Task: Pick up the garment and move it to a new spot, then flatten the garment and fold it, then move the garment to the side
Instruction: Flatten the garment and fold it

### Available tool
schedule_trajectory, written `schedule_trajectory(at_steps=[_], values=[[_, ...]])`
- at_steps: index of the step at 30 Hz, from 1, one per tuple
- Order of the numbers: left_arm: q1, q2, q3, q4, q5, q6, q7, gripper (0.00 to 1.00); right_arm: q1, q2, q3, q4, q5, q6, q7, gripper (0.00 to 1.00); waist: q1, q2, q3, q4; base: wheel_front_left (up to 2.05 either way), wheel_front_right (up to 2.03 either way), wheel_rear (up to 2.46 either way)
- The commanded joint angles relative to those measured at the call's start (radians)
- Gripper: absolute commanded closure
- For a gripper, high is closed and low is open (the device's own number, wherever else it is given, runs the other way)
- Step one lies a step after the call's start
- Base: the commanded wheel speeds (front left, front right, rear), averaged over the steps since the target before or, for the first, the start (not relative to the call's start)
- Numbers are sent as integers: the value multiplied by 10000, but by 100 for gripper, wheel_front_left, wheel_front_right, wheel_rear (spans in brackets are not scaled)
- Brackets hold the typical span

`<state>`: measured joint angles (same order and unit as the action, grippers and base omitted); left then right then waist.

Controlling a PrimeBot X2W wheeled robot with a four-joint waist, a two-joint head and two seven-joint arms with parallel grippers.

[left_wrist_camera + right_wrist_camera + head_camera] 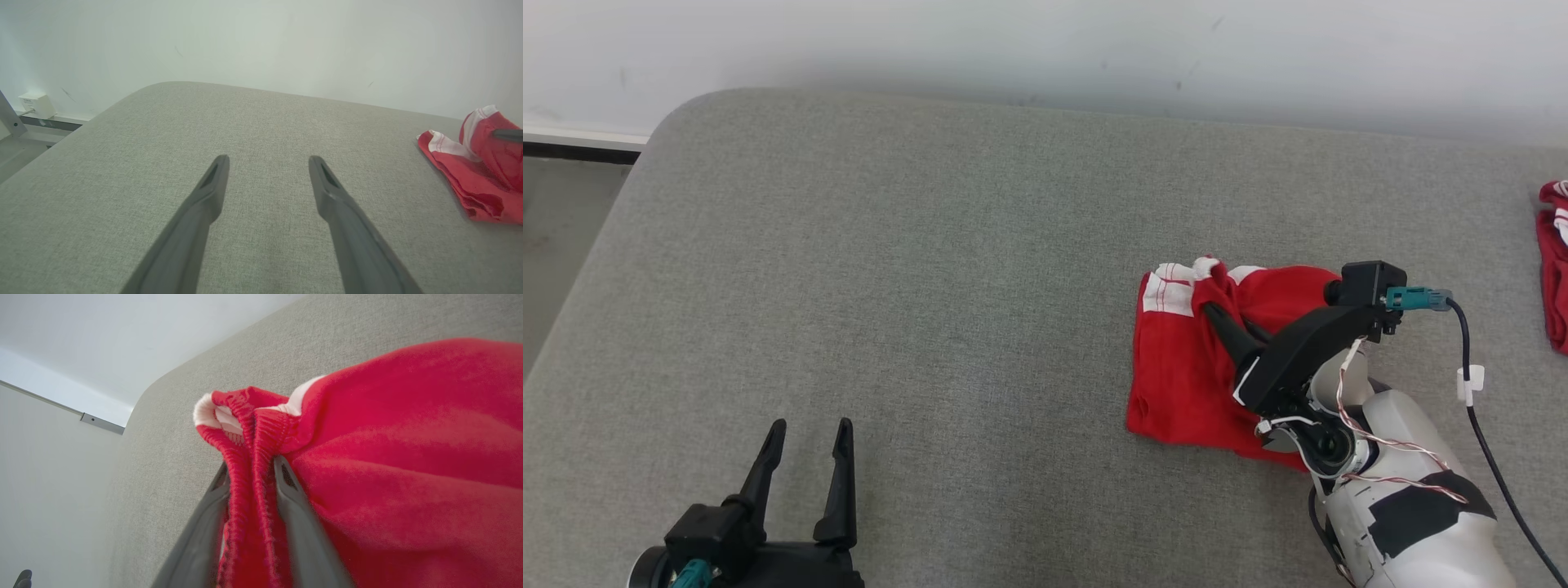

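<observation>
We judge it's late: R fingers (286, 486) nearly closed, pinching the garment (1176, 367) by its elastic waistband, the rest folded flat on the counter (931, 286) at our right. L fingers (840, 482) spread wide, holding nothing, well apart from it. Can't tell whether it's at its new spot. Approx 2 steps left: finish the fold, move aside; another red cloth (1553, 261) lies far right

Grey fabric surface (931, 286), red white-trimmed garment (1176, 384) lying on it, another red cloth (1553, 278) at far right
</observation>
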<state>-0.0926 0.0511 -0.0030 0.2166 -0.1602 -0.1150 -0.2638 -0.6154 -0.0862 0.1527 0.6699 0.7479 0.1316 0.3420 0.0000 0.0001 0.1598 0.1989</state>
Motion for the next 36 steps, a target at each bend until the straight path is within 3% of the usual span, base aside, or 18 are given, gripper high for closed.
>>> schedule_trajectory(at_steps=[1,5,18,25,36], values=[[-71,-7,-13,30,-29,38,-1,0,-86,56,11,75,-56,-26,-145,0,0,-1,6,24,0,0,0],[28,-7,22,22,-34,116,-1,0,-82,-40,145,-90,-392,-26,-835,0,0,-1,-121,-100,0,0,0],[274,41,907,-303,293,110,-1,0,1560,-1531,1009,-2661,-1764,-26,-4460,0,0,-1,-526,-1276,0,0,0],[393,85,1306,-521,431,165,-1,0,2717,-1593,734,-3652,-2598,-26,-5663,0,0,-1,-672,-1856,0,0,0],[577,101,1385,-566,668,111,1,0,4868,-1169,-200,-5404,-3894,-26,-6018,0,0,-1,-920,-1986,0,0,0]])
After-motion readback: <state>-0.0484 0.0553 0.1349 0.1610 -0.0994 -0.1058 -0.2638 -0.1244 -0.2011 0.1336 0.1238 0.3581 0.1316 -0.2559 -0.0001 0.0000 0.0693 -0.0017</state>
